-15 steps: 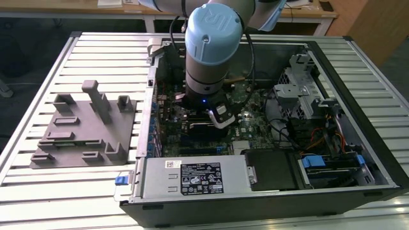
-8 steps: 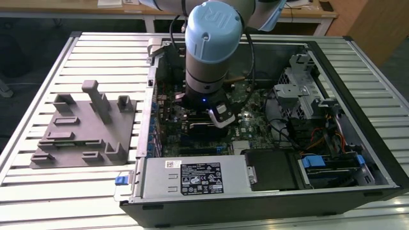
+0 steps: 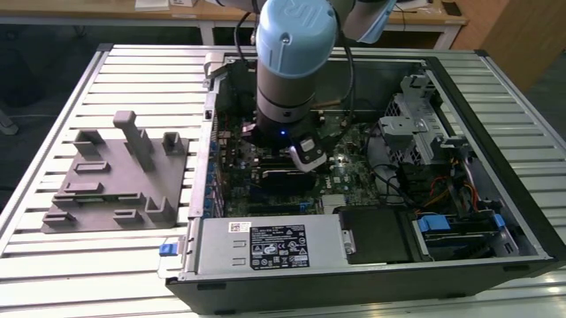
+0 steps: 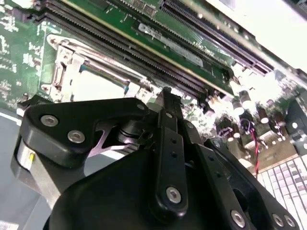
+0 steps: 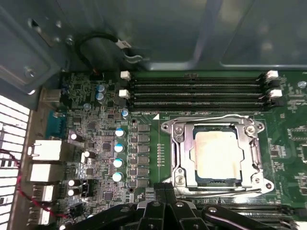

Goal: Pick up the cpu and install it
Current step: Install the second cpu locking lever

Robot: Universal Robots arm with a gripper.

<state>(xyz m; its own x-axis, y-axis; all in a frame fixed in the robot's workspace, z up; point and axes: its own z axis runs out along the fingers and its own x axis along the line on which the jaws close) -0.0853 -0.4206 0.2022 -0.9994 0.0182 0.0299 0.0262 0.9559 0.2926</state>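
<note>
Black gripper (image 5: pixel 165 211) nearest lens, fingers (image 5: pixel 165 191) clenched together, grasping nothing. Cpu (image 5: pixel 215 152) sits flat inside socket frame (image 5: pixel 178 158) on motherboard (image 5: pixel 144 143), just beyond fingertips, apart from them.

Grey moulded tray (image 3: pixel 115 175) — beside open computer case (image 3: pixel 372 258)

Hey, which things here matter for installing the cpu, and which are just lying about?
Belonging to the job:
- cpu, lying in the socket
- socket frame on the motherboard
- hand, just beside the socket

Just lying about:
- grey moulded tray outside the case
- power supply
- memory slots
</note>
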